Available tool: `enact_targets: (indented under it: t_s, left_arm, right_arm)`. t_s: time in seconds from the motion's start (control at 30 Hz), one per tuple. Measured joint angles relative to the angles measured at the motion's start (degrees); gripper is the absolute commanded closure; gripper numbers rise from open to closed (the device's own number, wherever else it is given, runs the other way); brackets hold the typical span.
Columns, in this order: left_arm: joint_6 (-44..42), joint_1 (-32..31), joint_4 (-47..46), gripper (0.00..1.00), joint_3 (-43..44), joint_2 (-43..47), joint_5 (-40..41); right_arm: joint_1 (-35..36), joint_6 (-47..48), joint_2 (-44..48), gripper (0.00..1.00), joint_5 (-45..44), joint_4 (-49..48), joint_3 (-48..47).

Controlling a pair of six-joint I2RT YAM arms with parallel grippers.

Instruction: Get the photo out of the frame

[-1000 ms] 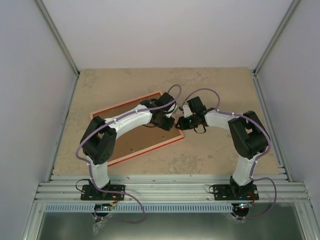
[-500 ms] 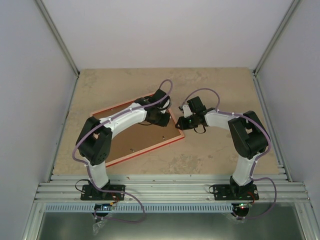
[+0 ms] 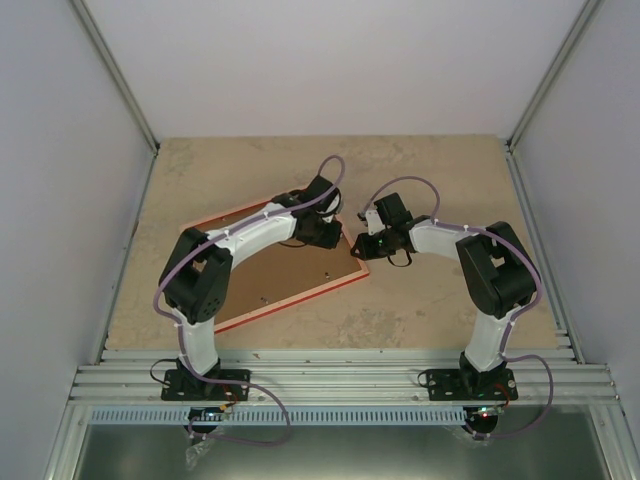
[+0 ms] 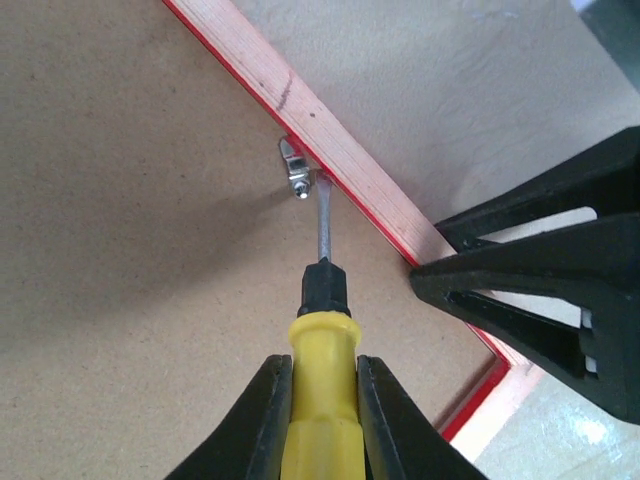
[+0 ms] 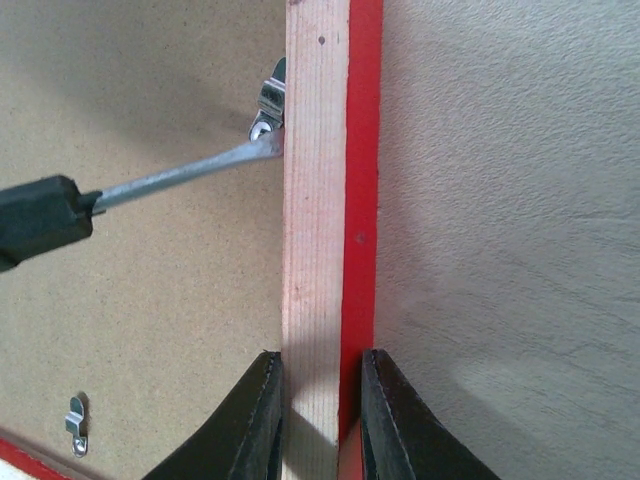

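On the beige table (image 3: 430, 180) the frame (image 3: 285, 280) lies face-down; right pincer (image 5: 318, 368) clamps its rim, left pincer (image 4: 322, 372) clamps a screwdriver (image 4: 322, 295).

The frame (image 3: 270, 285) lies back-up on the table (image 3: 430, 300), left of centre.
The left gripper (image 4: 322, 375) holds a screwdriver (image 4: 322, 330), its tip at a clip (image 4: 294, 172) on the frame's right edge; the right gripper (image 5: 320, 360) clamps that edge towards its near corner.

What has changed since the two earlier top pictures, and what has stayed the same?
The left hand, holding the screwdriver, moved a little toward the far side of the table, above the frame. The right hand stayed clamped on the frame's rim, and the frame did not shift.
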State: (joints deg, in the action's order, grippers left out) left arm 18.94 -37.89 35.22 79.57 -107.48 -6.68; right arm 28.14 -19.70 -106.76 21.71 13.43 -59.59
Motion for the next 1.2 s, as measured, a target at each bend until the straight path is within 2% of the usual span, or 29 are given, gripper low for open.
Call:
enact_targets:
  t_s: [1.2]
  left_arm:
    - [1.8, 1.5, 0.2, 1.00, -3.0, 3.1, -0.3]
  right_arm:
    - [0.0, 0.0, 0.1, 0.91, -0.6, -0.2, 0.0]
